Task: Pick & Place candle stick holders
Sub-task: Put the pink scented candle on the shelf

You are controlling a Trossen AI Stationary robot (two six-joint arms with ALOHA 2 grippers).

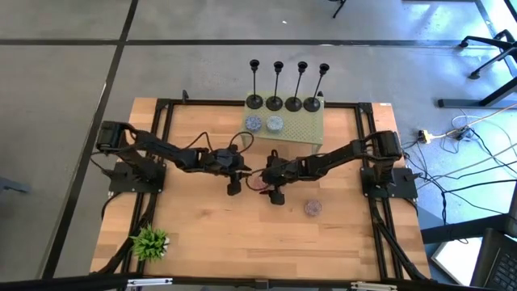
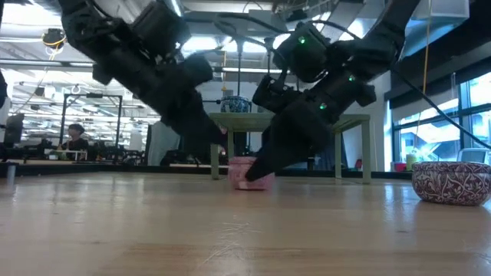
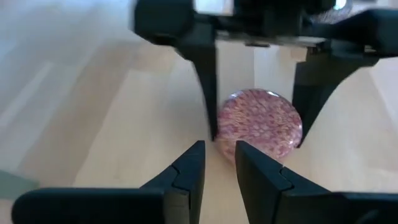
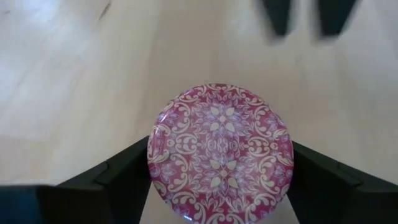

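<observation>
Round dish [image 4: 220, 152]: pink-red, cream floral tracery. Four candle stick holders [image 1: 289, 85]: black. Bowl [image 2: 452, 182]: maroon-and-white pattern. Far stand [image 1: 300, 129]: pale green.

A grey concrete floor [image 1: 202, 73] crossed by dark seams surrounds the wooden table [image 1: 202, 226]. Beyond it, the low view shows an open office with ceiling lights [image 2: 46, 54], tall windows [image 2: 468, 107] and a seated person [image 2: 75, 136]

Four candle stick holders [image 1: 289, 85] in a row on the back of the stand, two dishes [image 1: 264, 124] on it
</observation>
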